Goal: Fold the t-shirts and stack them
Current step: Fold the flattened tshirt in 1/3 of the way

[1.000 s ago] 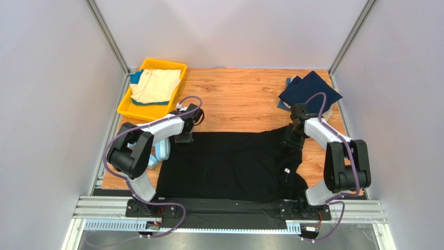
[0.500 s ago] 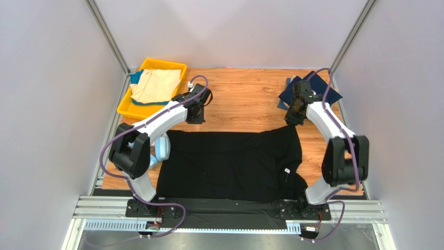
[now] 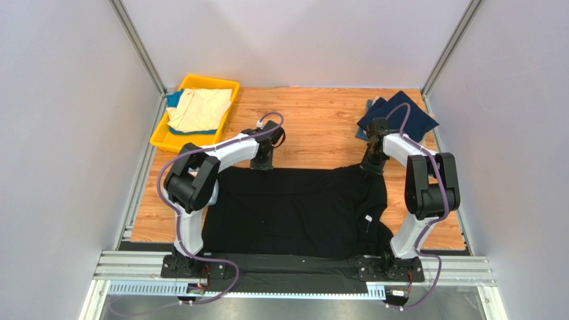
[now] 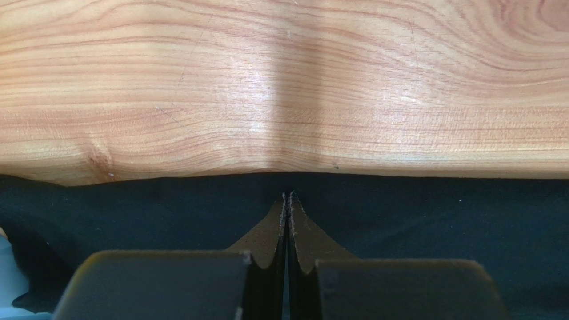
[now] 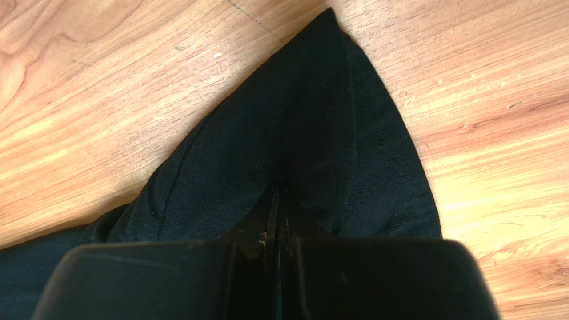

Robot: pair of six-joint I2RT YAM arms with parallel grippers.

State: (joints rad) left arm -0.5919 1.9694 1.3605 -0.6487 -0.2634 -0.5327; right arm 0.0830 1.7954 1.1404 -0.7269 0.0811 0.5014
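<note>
A large black t-shirt (image 3: 294,210) lies spread across the near half of the wooden table (image 3: 314,130). My left gripper (image 3: 262,164) is shut, its tips (image 4: 287,195) down on the black cloth (image 4: 434,220) just inside the shirt's far edge. My right gripper (image 3: 370,167) is shut too, its tips (image 5: 275,193) on the pointed far-right corner of the shirt (image 5: 314,133). I see no cloth lifted by either one. A navy t-shirt (image 3: 401,115) lies folded at the back right. A beige t-shirt (image 3: 200,108) rests in the yellow bin (image 3: 162,141).
The yellow bin stands at the back left against the frame post. Grey walls close in both sides. The black shirt's near hem hangs over the table's front edge by the arm bases, and its right side is bunched (image 3: 377,227). A light-blue object (image 4: 5,267) shows at the left wrist view's lower left.
Both grippers have come back from the bare wood beyond the shirt onto its far edge. The left gripper has closed. The black shirt's far-right corner is drawn to a point.
</note>
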